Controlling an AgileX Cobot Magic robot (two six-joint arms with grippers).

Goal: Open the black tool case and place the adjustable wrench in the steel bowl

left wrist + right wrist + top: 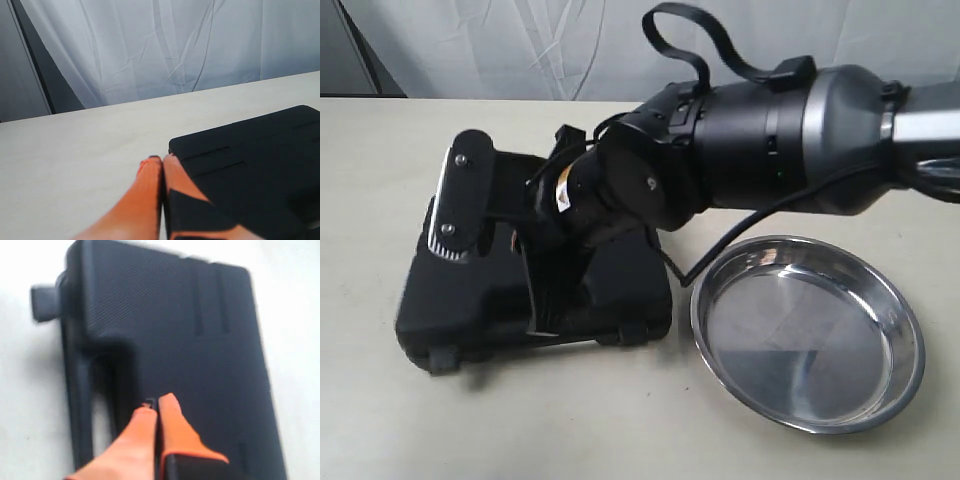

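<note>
The right gripper (153,409) has its two orange fingers (175,430) pressed together with nothing between them. The tips are over the lid of the black case (200,340), just beside the handle cut-out; whether they touch the lid cannot be told. One small latch (44,302) sticks out from the case's edge near the handle. In the exterior view this arm reaches across from the right and hangs over the case (480,300), hiding much of the lid. The left gripper (161,161) is likewise drawn tight, finger against finger, holding nothing. Its tips are well above the pale table (75,160). The case lies flat on the table with its lid down, so the wrench inside is hidden. The steel bowl (800,340) stands on the table just to the right of the case, close to it but apart. A white curtain (175,45) hangs behind the table.
</note>
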